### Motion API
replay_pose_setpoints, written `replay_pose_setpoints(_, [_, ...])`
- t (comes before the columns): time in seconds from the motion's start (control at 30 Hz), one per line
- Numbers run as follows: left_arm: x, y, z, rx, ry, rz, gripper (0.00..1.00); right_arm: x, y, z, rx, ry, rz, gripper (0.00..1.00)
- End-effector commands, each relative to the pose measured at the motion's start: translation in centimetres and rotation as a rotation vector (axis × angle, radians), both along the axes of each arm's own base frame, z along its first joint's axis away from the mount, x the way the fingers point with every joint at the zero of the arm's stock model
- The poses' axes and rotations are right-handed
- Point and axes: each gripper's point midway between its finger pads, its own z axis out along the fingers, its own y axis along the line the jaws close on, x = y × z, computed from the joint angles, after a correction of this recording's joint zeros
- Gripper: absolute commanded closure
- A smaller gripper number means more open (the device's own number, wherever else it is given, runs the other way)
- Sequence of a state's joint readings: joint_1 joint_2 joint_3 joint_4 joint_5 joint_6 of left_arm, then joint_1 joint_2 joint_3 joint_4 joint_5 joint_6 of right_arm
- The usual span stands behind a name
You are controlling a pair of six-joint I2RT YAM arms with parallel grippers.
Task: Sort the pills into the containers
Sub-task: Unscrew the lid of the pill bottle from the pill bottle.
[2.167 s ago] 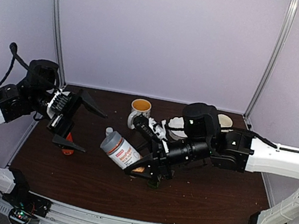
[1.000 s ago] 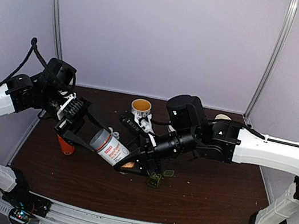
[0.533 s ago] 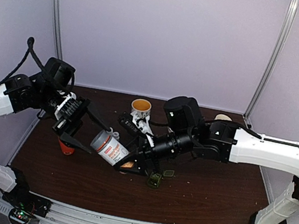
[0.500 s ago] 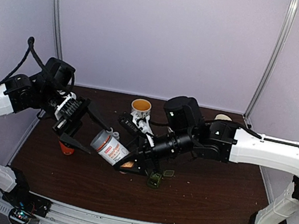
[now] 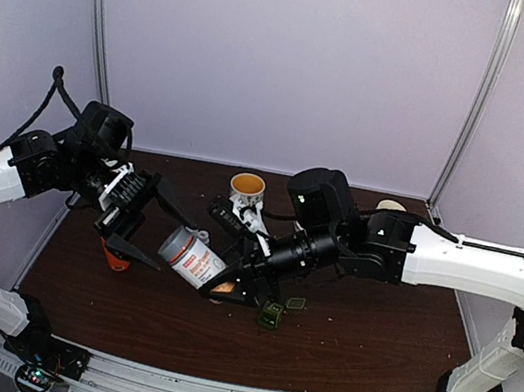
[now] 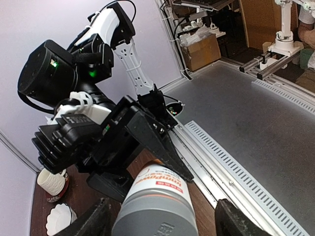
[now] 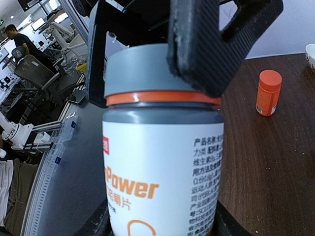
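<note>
A large white bottle (image 5: 197,263) with a grey cap (image 6: 156,212) and an orange ring is held tilted above the table, and my right gripper (image 5: 228,271) is shut on its body. In the right wrist view the bottle (image 7: 162,162) fills the space between that gripper's (image 7: 160,223) fingers. My left gripper (image 5: 165,238) is open, its fingers (image 6: 96,222) standing on either side of the cap with a gap each side. A small dark-green container (image 5: 270,314) lies on the table under the right arm. No pills show.
A small orange bottle (image 5: 112,256) stands below the left gripper and also shows in the right wrist view (image 7: 268,92). A mug (image 5: 246,188) stands at the back centre, with white cups (image 5: 394,208) at the back right. A small dark piece (image 5: 296,304) lies beside the green container.
The two arms came together, bringing the bottle's cap between the left fingers. In the last second the left jaws narrowed around the cap; the right grip on the bottle held.
</note>
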State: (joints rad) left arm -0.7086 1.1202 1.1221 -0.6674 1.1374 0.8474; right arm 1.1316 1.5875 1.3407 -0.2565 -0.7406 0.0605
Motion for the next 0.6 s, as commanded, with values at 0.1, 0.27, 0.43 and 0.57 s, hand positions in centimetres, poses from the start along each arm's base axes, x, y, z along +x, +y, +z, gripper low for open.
replay_pose_setpoints(0.1, [0.3,-0.4,0.2,0.009,0.023,0.004,0.36,0.1,-0.1,2.1,0.06,-0.01,0.005,0.89])
replay_pose_setpoints(0.27, [0.9,-0.9,0.3,0.028,0.059,0.018,0.56,0.9,0.0,1.9,0.043,-0.034,-0.038,0.89])
replay_pose_setpoints(0.43, [1.4,-1.5,0.5,0.058,0.168,0.032,0.7,4.1,-0.8,1.0,-0.01,-0.149,-0.221,0.96])
replay_pose_setpoints(0.57, [3.7,-2.9,1.1,0.112,0.382,0.161,0.72,6.9,-2.4,0.3,-0.051,-0.277,-0.39,0.94])
